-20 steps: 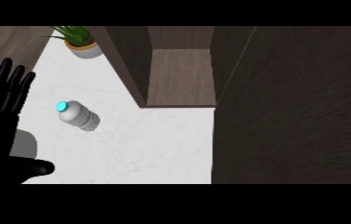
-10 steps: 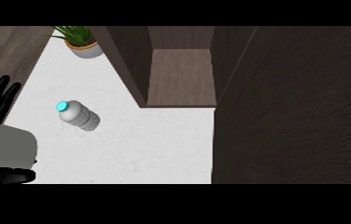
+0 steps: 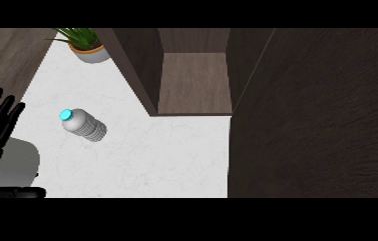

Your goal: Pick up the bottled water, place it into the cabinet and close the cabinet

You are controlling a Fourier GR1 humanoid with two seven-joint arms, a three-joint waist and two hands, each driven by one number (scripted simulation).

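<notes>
Since earlier frame, left hand (image 3: pixel 9 116) slides further off left edge, fingers straight, holding nothing. Right hand not visible. Bottled water (image 3: pixel 83 126) stands on counter (image 3: pixel 162 155), left of open cabinet (image 3: pixel 196 82). I advise side approach, wrap fingers at ribbed middle.

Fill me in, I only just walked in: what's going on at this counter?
Nothing is being held yet. The bottled water stands alone on the white counter, with an open hand showing at the view's left edge, apart from it. The cabinet is open and its shelf looks bare. A potted plant sits at the back. The other hand is not in view.
</notes>
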